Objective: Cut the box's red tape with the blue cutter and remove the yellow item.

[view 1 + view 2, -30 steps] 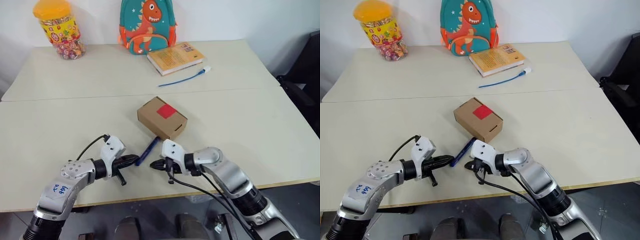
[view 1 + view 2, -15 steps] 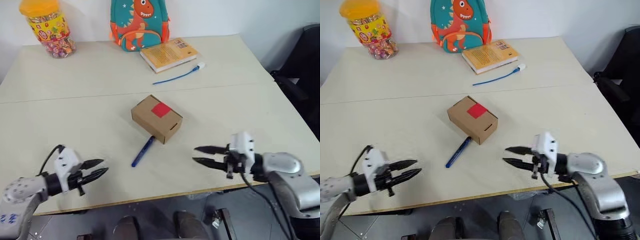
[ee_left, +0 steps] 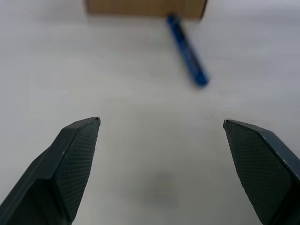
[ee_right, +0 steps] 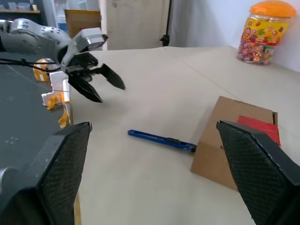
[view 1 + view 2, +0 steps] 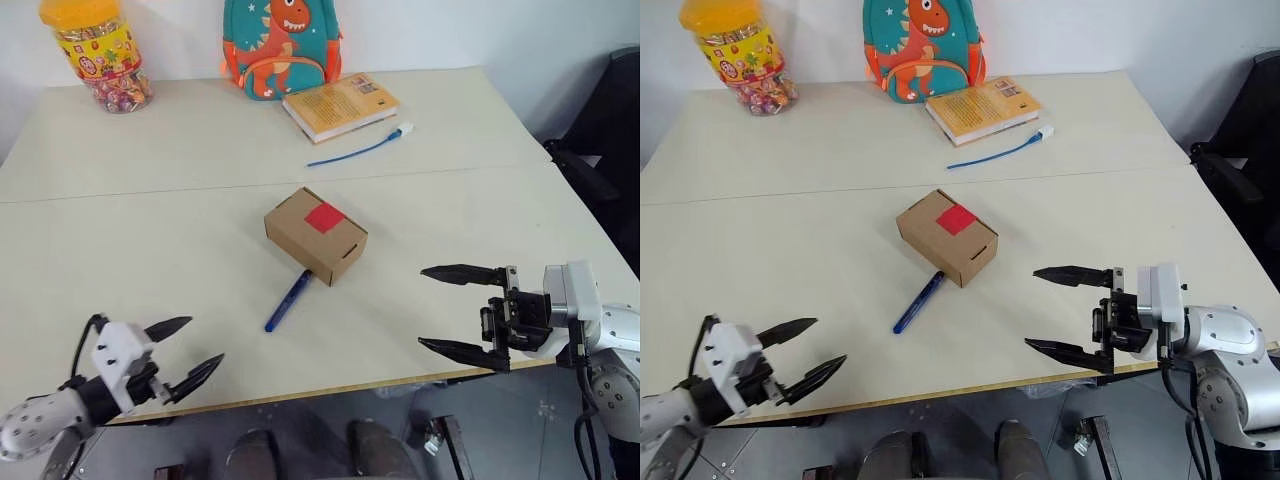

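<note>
While both grippers hung empty, left gripper lower left, right gripper lower right, fingers spread wide, the box sat mid-frame, blue cutter just below it.

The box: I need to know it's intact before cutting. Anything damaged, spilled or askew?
Nothing stands out. The box sits closed, red tape unbroken over its top, and the blue cutter lies on the table beside it.

Brown box, red tape, blue cutter, beige table
</note>
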### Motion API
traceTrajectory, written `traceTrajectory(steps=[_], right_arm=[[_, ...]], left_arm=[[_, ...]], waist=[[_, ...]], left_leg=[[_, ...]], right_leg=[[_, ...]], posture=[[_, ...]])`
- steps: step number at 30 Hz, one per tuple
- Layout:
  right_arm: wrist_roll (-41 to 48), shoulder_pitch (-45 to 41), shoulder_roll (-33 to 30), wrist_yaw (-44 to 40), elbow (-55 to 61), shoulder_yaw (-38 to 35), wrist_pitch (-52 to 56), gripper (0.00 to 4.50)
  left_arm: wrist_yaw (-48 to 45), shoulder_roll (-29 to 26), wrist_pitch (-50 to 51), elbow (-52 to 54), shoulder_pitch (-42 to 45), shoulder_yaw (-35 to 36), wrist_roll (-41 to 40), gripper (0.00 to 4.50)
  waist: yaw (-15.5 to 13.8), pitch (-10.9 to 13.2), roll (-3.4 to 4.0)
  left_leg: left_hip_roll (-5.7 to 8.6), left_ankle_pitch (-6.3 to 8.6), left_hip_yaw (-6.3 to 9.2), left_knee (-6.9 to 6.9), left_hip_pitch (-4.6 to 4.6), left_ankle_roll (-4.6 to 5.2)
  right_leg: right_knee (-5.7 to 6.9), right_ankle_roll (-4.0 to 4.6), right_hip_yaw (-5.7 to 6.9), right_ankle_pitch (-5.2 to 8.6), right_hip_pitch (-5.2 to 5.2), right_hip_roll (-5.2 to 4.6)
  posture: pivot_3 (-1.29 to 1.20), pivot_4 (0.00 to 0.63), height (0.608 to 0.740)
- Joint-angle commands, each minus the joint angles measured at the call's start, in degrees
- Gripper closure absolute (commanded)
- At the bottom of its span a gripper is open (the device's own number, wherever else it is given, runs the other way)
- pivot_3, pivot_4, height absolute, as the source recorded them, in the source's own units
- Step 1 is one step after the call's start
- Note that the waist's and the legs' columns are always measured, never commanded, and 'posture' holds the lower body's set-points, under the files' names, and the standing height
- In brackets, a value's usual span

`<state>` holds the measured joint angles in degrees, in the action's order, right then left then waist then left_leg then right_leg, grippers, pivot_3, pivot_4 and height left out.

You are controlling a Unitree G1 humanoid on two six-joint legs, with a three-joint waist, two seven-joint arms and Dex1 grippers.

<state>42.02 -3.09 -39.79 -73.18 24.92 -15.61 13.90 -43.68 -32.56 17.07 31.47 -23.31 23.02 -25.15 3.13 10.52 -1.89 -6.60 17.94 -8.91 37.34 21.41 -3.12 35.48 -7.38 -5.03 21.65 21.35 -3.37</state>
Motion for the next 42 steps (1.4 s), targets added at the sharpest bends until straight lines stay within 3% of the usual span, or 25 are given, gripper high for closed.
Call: traceTrajectory(steps=[1, 5, 10, 12, 15, 16, 18, 19, 25, 28, 32, 42], right_arm=[[0.8, 0.7, -1.17, -0.85, 1.51, -0.42, -1.04, 0.03], [1.19, 1.99, -2.02, 0.53, 3.27, -1.26, 0.13, 0.03], [0.82, 3.17, -1.68, 2.64, 3.61, -1.11, -0.28, 0.03], [0.58, 3.06, -1.43, 3.69, 3.14, -1.15, -0.37, 0.03], [0.41, 2.79, -1.38, 4.65, 3.29, -0.52, -0.56, 0.03], [0.53, 2.84, -1.25, 5.12, 3.64, -0.29, -0.46, 0.03], [0.23, 2.97, -0.89, 6.19, 4.21, -0.02, -0.71, 0.03], [0.29, 3.0, -0.85, 6.69, 4.4, 0.15, -0.52, 0.03], [0.16, 3.75, -1.3, 7.11, 4.82, 0.47, -0.96, 0.03], [-0.02, 3.5, -1.24, 7.37, 4.59, 0.79, -1.09, 0.0], [-0.46, 3.81, -1.15, 7.32, 4.14, 0.71, -1.58, 0.0], [-0.56, 5.92, -0.76, 7.51, 4.45, 0.05, -2.98, 0.0]], left_arm=[[7.33, 3.16, 4.4, 5.67, 3.01, -5.97, 0.51, 0.02], [13.89, 6.66, 6.71, 8.76, 3.97, -14.74, 5.93, 0.02], [19.2, 9.51, 7.72, 5.08, 9.23, -23.34, 12.06, 0.02], [21.64, 10.7, 7.92, 2.75, 11.73, -25.73, 14.98, 0.02], [24.45, 12.9, 8.3, 0.16, 13.9, -27.74, 17.11, 0.02], [25.15, 13.41, 8.67, -0.55, 14.34, -28.77, 18.02, 0.02], [26.25, 14.54, 9.94, -1.32, 14.62, -29.88, 18.59, 0.02], [26.38, 14.86, 10.87, -1.53, 14.6, -30.21, 18.53, 0.02], [23.31, 13.7, 14.09, -2.92, 14.92, -31.17, 16.75, 0.02], [21.72, 13.14, 14.37, -3.83, 16.54, -31.71, 16.3, 0.62], [19.76, 13.49, 15.04, -6.56, 19.75, -32.62, 15.62, 1.74], [19.03, 13.72, 15.31, -9.92, 23.7, -33.88, 16.68, 1.74]], waist=[[0.0, 0.05, 0.08], [0.06, 0.07, 0.09], [-0.02, 0.12, 0.15], [-0.04, 0.26, 0.46], [0.08, 0.38, 0.92], [-0.06, 0.39, 1.11], [-0.62, 0.29, 1.47], [-1.49, 0.28, 1.49], [-3.64, 0.27, 1.52], [-3.58, 0.25, 1.54], [-3.88, 0.23, 1.57], [-4.56, 0.17, 1.67]], left_leg=[[0.0, 0.0, -0.01, 0.01, -0.04, 0.0], [-0.01, 0.0, -0.01, 0.05, -0.04, 0.0], [-0.06, -0.06, 0.0, 0.14, -0.08, -0.07], [0.07, -0.15, 0.61, 0.16, -0.09, 0.02], [0.71, -0.51, 2.59, -0.25, -0.09, 0.25], [1.2, -0.66, 3.83, -0.4, -0.04, 0.43], [1.83, -0.97, 5.66, -0.42, 0.28, 0.66], [2.11, -1.35, 6.34, -0.3, 0.83, 0.48], [2.15, -1.45, 5.8, -0.18, 1.0, 0.4], [2.07, -1.54, 5.33, -0.22, 0.86, 0.37], [2.06, -1.62, 5.27, -0.24, 0.76, 0.34], [2.08, -1.64, 5.13, -0.21, 0.73, 0.39]], right_leg=[[0.01, -0.01, -0.02, 0.0, -0.01, 0.0], [0.05, -0.06, -0.05, -0.03, 0.0, 0.02], [0.15, -0.09, -0.08, -0.04, 0.0, 0.1], [-0.14, -0.26, 0.31, -0.13, -0.69, 0.07], [-1.26, -0.39, 2.51, -0.2, -2.6, -0.7], [-1.73, -0.28, 3.94, -0.15, -3.54, -1.25], [-1.84, -0.24, 5.66, -0.12, -4.15, -1.8], [-1.71, -0.22, 6.21, -0.1, -3.89, -2.05], [-1.06, -0.3, 5.73, -0.05, -3.05, -2.08], [-1.06, -0.31, 5.46, -0.04, -2.86, -2.08], [-0.89, -0.32, 5.36, -0.05, -2.83, -2.08], [-0.73, -0.32, 5.09, -0.05, -2.75, -2.08]], posture=[[0.0, 0.15, 0.74], [0.0, 0.15, 0.74], [0.0, 0.15, 0.74], [0.0, 0.15, 0.74], [0.0, 0.15, 0.74], [0.0, 0.15, 0.74], [0.0, 0.15, 0.74], [0.0, 0.15, 0.74], [0.0, 0.15, 0.74], [0.0, 0.15, 0.74], [0.0, 0.15, 0.74], [0.0, 0.15, 0.74]])
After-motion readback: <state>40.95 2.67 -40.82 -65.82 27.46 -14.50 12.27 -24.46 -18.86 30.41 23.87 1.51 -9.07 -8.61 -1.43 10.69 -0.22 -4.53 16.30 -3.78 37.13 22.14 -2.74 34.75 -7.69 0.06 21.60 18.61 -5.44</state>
